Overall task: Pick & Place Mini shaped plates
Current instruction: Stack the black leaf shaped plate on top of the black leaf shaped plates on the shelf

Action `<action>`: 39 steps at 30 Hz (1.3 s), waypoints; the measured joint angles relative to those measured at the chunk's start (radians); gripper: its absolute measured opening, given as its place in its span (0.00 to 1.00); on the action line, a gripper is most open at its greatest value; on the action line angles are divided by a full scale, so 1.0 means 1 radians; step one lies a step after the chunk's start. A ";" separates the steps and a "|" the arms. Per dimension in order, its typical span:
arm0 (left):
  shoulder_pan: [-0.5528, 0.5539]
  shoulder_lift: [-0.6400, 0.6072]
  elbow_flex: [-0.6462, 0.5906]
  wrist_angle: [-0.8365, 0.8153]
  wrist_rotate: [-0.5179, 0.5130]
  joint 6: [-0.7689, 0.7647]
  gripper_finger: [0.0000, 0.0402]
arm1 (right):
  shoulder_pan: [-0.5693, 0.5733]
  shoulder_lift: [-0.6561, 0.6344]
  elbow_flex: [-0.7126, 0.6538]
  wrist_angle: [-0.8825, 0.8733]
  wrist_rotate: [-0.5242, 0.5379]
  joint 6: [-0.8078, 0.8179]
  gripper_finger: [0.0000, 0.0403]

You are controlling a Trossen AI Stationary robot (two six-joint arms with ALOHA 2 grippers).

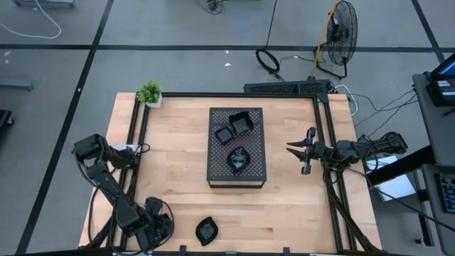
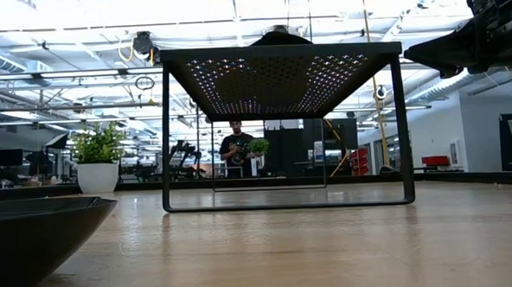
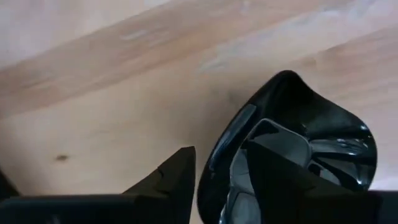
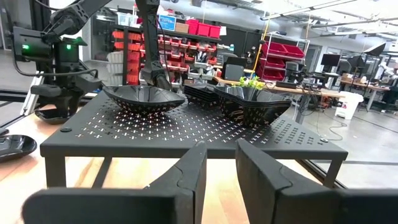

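left gripper (image 1: 165, 229): low at the near left corner of the wooden table (image 1: 178, 178), just beside a leaf-shaped plate (image 1: 207, 230) on the bare wood near the front edge.
left jaws: spread. in the left wrist view one dark finger (image 3: 171, 180) stands outside the plate's rim and the other finger (image 3: 280, 168) lies over its hollow, so the wavy rim of the leaf-shaped plate (image 3: 292, 143) sits in the gap between them. whether the fingers press the rim, i cannot tell.
plate at the jaws: glossy black, pointed at one end, resting on the table; another leaf-shaped plate shows as a dark curved edge at the near left of the low view (image 2: 35, 235).
right gripper (image 1: 307, 151): held in the air over the right side of the table, well apart from the perforated stand (image 1: 217, 167), pointing toward it.
right jaws: a narrow gap between the two fingers (image 4: 186, 171), nothing between them.
perforated stand: dark rectangular raised platform on four legs in the middle of the table (image 4: 186, 134).
plates on the stand: two square plates (image 1: 239, 123) side by side at the far end, one tilted against the other; a rounded wavy plate (image 1: 237, 158) nearer the front. from the right wrist view the rounded one (image 4: 143, 98) and the square ones (image 4: 252, 102) sit on the top, apart from each other.
background: small potted plant (image 1: 150, 93) at the far left corner of the table; a floor fan (image 1: 340, 35) beyond the table; a person (image 2: 235, 146) far off in the room, seen in the low view.
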 joint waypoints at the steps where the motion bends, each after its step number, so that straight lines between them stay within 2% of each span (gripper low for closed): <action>1: 0.000 0.000 0.000 0.005 -0.005 0.003 0.35 | 0.000 0.000 0.000 0.000 0.000 0.000 0.18; 6: 0.000 -0.018 0.000 -0.003 -0.056 0.019 0.19 | 0.000 0.000 0.000 0.000 0.000 0.000 0.18; 8: 0.000 -0.037 0.000 -0.012 -0.112 0.020 0.08 | 0.000 0.000 0.000 0.000 0.000 0.000 0.18; 10: 0.000 -0.065 0.000 -0.023 -0.182 0.031 0.02 | 0.000 0.000 0.000 0.000 0.000 0.000 0.18; 14: 0.009 -0.143 0.001 -0.066 -0.344 0.032 0.01 | 0.000 0.000 0.000 0.000 0.000 0.000 0.18; 17: 0.028 -0.208 0.001 -0.084 -0.481 0.091 0.01 | 0.000 0.000 0.000 0.000 0.000 0.000 0.18; 23: 0.114 -0.334 0.002 -0.060 -0.811 0.334 0.01 | 0.000 0.000 0.000 0.000 0.000 0.000 0.18; 26: 0.190 -0.407 0.002 0.035 -0.901 0.551 0.01 | 0.000 0.000 0.000 0.000 0.000 0.000 0.18; 30: 0.359 -0.498 0.002 0.246 -0.851 0.926 0.01 | 0.000 0.000 0.000 0.000 0.000 0.000 0.18; 32: 0.469 -0.522 0.002 0.385 -0.741 1.152 0.01 | 0.000 0.000 0.000 0.000 0.000 0.000 0.18; 35: 0.636 -0.529 0.002 0.558 -0.522 1.434 0.01 | 0.000 0.000 0.000 0.000 0.000 0.000 0.18; 39: 0.833 -0.505 0.003 0.635 -0.282 1.601 0.01 | 0.000 0.000 0.000 0.000 0.000 0.000 0.18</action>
